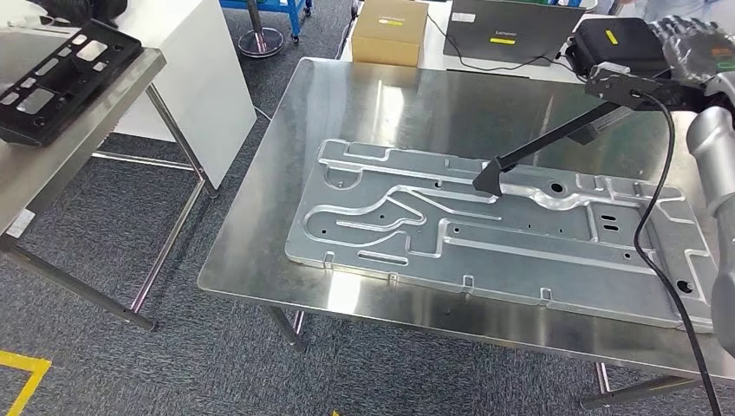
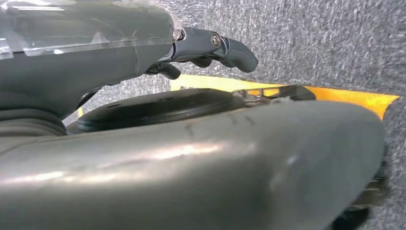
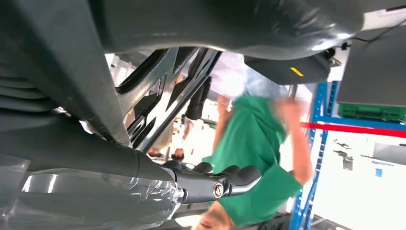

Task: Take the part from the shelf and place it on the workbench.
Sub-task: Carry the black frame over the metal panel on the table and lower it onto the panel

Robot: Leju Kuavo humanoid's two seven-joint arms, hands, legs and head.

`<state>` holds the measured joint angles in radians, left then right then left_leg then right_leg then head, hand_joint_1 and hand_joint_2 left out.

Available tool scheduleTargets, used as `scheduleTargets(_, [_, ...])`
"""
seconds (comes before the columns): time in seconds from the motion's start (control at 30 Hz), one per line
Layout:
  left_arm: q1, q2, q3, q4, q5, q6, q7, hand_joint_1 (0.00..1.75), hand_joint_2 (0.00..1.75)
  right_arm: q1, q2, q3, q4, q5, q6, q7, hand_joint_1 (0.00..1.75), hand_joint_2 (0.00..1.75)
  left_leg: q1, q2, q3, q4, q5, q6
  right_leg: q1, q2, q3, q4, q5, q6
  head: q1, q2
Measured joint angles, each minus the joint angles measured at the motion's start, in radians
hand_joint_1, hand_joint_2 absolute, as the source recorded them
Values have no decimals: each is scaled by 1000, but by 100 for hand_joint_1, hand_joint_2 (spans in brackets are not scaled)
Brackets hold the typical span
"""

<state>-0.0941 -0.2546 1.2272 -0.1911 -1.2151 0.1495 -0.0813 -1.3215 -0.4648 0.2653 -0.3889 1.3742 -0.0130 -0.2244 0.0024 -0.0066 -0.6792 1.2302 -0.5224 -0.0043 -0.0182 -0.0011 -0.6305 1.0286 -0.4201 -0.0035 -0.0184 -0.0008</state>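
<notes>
Part [image 1: 537,152], a black skeletal bracket, hangs tilted above your steel desk [image 1: 260,243], its lower tip just over the large stamped metal panel [image 1: 485,230] lying there. Your right hand [image 1: 689,48] grips its upper end at the desk's far right. Your left hand [image 2: 210,48] hangs over grey carpet [image 2: 311,38] and a yellow floor line [image 2: 344,98], fingers loosely curled, holding nothing. A person in green [image 3: 253,143] stands beyond
</notes>
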Motion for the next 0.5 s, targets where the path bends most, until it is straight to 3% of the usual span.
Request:
scheduleTargets(0.07, [0,1,0,0,0,0,-2,0,0,-6,-1,4,-2,0,2,0,0,0,-4,1,55,-134,65,14,2,1,5,1,-4,5,0,0])
scheduleTargets(0.13, [-1,1,0,0,0,0,-6,0,0,-20,-3,7,-4,-4,19,-2,0,0,-8,2,80,-195,78,24,4,1,2,2,-4,13,1,0])
scheduleTargets(0.2, [-1,1,0,0,0,0,-8,0,0,-37,-4,10,-4,-13,43,-6,0,0,-8,2,83,-208,80,32,1,2,-1,1,-2,25,0,0])
scheduleTargets(0.27, [-2,0,0,0,-1,-1,-9,0,0,-53,-7,14,-5,-21,56,-12,0,0,-4,3,89,-224,91,42,-2,2,-11,26,-22,34,2,0])
scheduleTargets(0.37, [-3,-1,0,0,-1,-4,-9,0,0,-72,-13,26,-5,-29,57,-15,0,0,-1,3,92,-232,96,49,-5,2,-83,187,-107,45,4,0])
scheduleTargets(0.4, [-3,-1,0,0,-1,-6,-9,0,0,-74,-14,30,-5,-31,56,-15,0,0,-1,3,93,-231,96,48,-7,2,-108,239,-123,49,4,0])
scheduleTargets(0.43, [-2,-1,0,0,-1,-7,-9,0,0,-74,-15,33,-5,-32,56,-16,0,0,1,3,93,-230,94,47,-10,1,-120,260,-122,53,4,0])
scheduleTargets(0.47, [-2,-2,0,0,-1,-8,-9,0,0,-75,-15,37,-5,-34,55,-16,0,0,2,3,95,-228,92,44,-13,1,-113,245,-102,56,4,0])
scheduleTargets(0.5, [-3,-2,0,0,-1,-9,-9,0,0,-77,-15,39,-5,-36,54,-16,0,0,5,2,96,-223,89,40,-16,1,-89,194,-69,59,4,0])
